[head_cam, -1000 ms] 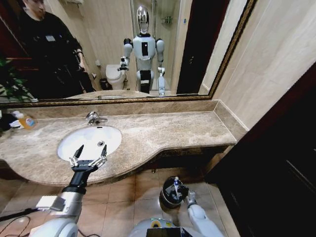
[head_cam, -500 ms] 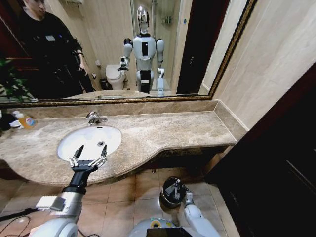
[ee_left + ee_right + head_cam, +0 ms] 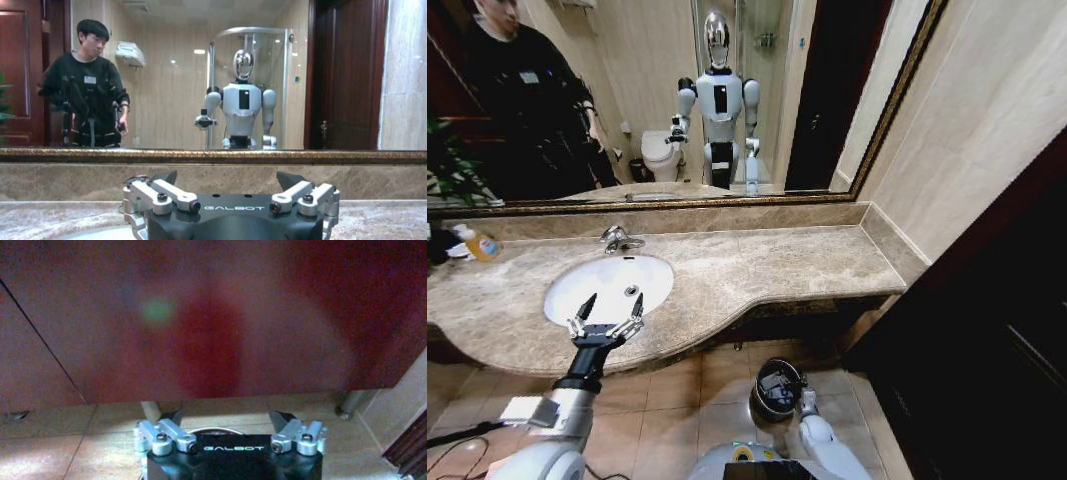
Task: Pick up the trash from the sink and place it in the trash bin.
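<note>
Spread wide, the left gripper (image 3: 607, 315) hovers at the near rim of the sink (image 3: 567, 285), empty. No trash is discernible in the basin beyond its tips; such small tubes and packets would likely be light and slippery, best pinched across the middle. Right gripper (image 3: 230, 432), jaws also apart and empty, hangs just above the trash bin (image 3: 776, 388) on the floor.
</note>
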Available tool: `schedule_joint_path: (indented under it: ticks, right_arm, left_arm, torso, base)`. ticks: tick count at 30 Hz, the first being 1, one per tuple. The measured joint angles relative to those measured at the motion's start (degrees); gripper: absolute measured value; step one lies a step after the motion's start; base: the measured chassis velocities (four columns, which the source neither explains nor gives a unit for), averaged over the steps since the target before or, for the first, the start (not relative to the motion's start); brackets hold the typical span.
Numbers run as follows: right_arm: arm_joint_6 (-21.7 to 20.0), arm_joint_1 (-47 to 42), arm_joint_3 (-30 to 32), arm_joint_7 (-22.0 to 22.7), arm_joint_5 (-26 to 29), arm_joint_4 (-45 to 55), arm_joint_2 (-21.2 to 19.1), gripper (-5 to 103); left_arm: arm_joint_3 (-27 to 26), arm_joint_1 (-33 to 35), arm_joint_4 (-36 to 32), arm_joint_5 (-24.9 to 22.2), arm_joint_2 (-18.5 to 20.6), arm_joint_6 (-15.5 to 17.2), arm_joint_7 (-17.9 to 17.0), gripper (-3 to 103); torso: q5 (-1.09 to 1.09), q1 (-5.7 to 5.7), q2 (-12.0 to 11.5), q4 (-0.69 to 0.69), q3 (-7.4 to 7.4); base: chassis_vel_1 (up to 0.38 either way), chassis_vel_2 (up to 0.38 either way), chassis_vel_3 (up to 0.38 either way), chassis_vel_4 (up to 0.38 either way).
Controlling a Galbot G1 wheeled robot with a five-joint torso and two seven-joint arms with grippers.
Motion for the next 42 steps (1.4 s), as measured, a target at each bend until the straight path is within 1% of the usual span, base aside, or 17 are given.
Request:
schedule_joint_path:
  ticks: [2, 3, 5, 10, 15, 18, 22, 24, 26, 28, 30, 32, 33, 35, 37, 41, 42]
  right_arm:
    - [-0.29, -0.28, 0.0, 0.13, 0.01, 0.56, 0.06, 95]
    - [-0.29, -0.28, 0.0, 0.13, 0.01, 0.56, 0.06, 95]
    - [-0.52, -0.82, -0.01, 0.13, 0.03, 1.49, 0.06, 100]
    - [-2.34, -1.76, 0.15, 0.85, 0.32, 4.17, 0.04, 100]
    - [-2.58, -1.8, 0.14, 2.15, 0.24, 4.84, 0.04, 100]
    - [-3.35, -2.7, 0.11, 2.59, 0.11, 6.88, -0.02, 100]
    - [-5.48, -5.0, 0.43, 2.62, 0.38, 12.3, -0.35, 100]
    - [-6.9, -6.93, 0.93, 3.04, 0.83, 18.19, -1.11, 100]
    - [-7.05, -7.34, 1.0, 3.29, 0.86, 19.55, -1.44, 100]
    - [-7.04, -8.96, 1.05, 4.44, 0.22, 25.38, -3.18, 100]
    - [-8.3, -10.58, 1.43, 4.51, 0.14, 31.57, -4.81, 100]
    - [-8.78, -11.04, 1.55, 4.52, 0.24, 33.34, -5.22, 100]
    - [-9.9, -12.28, 1.85, 4.54, 0.41, 38.06, -6.06, 100]
    - [-11.34, -13.8, 2.44, 4.68, 0.53, 43.96, -6.79, 100]
    - [-11.83, -14.21, 2.64, 4.75, 0.61, 45.8, -6.92, 100]
    - [-15.84, -17.05, 4.53, 5.17, 2.23, 58.98, -7.66, 100]
    - [-15.84, -17.05, 4.53, 5.17, 2.23, 58.98, -7.66, 100]
  left_arm:
    - [0.0, 0.0, 0.0, 0.0, 0.0, 0.0, 0.0, 100]
    - [0.0, 0.0, 0.0, 0.0, 0.0, 0.0, 0.0, 100]
    - [0.0, 0.0, 0.0, 0.0, 0.0, 0.0, 0.0, 100]
    - [0.0, 0.0, 0.0, 0.0, 0.0, 0.0, 0.0, 100]
    - [0.0, 0.0, 0.0, 0.0, 0.0, 0.0, 0.0, 100]
    - [0.0, 0.0, 0.0, 0.0, 0.0, 0.0, 0.0, 100]
    - [0.0, 0.0, 0.0, 0.0, 0.0, 0.0, 0.0, 100]
    - [0.0, 0.0, 0.0, 0.0, 0.0, 0.0, 0.0, 100]
    - [0.0, 0.0, 0.0, 0.0, 0.0, 0.0, 0.0, 100]
    - [0.0, 0.0, 0.0, 0.0, 0.0, 0.0, 0.0, 100]
    - [0.0, 0.0, 0.0, 0.0, 0.0, 0.0, 0.0, 100]
    - [0.0, 0.0, 0.0, 0.0, 0.0, 0.0, 0.0, 100]
    - [0.0, 0.0, 0.0, 0.0, 0.0, 0.0, 0.0, 100]
    - [0.0, 0.0, 0.0, 0.0, 0.0, 0.0, 0.0, 100]
    - [0.0, 0.0, 0.0, 0.0, 0.0, 0.0, 0.0, 100]
    - [0.0, 0.0, 0.0, 0.0, 0.0, 0.0, 0.0, 100]
    - [0.0, 0.0, 0.0, 0.0, 0.0, 0.0, 0.0, 100]
  torso:
    - [0.0, 0.0, 0.0, 0.0, 0.0]
    - [0.0, 0.0, 0.0, 0.0, 0.0]
    - [0.0, 0.0, 0.0, 0.0, 0.0]
    - [0.0, 0.0, 0.0, 0.0, 0.0]
    - [0.0, 0.0, 0.0, 0.0, 0.0]
    - [0.01, 0.0, 0.0, 0.0, 0.0]
    - [0.01, 0.0, 0.0, 0.0, 0.0]
    - [0.01, -0.01, 0.0, 0.0, 0.0]
    - [0.01, -0.01, 0.0, 0.0, 0.0]
    - [0.01, 0.0, 0.0, 0.0, 0.0]
    - [0.01, 0.0, 0.0, 0.0, 0.0]
    - [0.0, 0.0, 0.0, 0.0, 0.0]
    - [0.01, 0.0, 0.0, 0.0, 0.0]
    - [0.01, 0.0, 0.0, 0.0, 0.0]
    - [0.01, 0.0, 0.0, 0.0, 0.0]
    - [0.01, 0.0, 0.0, 0.01, 0.0]
    - [0.01, 0.0, 0.0, 0.01, 0.0]
  base:
    - [0.0, 0.0, 0.0, 0.0]
    - [0.0, 0.0, 0.0, 0.0]
    - [0.0, 0.0, 0.0, 0.0]
    - [0.0, 0.0, 0.0, 0.0]
    - [0.0, 0.0, 0.0, 0.0]
    - [0.0, 0.0, 0.0, 0.0]
    - [0.0, 0.0, 0.0, 0.0]
    - [0.0, 0.0, 0.0, 0.0]
    - [0.0, 0.0, 0.0, 0.0]
    - [0.0, 0.0, 0.0, 0.0]
    - [0.0, 0.0, 0.0, 0.0]
    - [0.0, 0.0, 0.0, 0.0]
    - [0.0, 0.0, 0.0, 0.0]
    - [0.0, 0.0, 0.0, 0.0]
    - [0.0, 0.0, 0.0, 0.0]
    - [0.0, 0.0, 0.0, 0.0]
    - [0.0, 0.0, 0.0, 0.0]
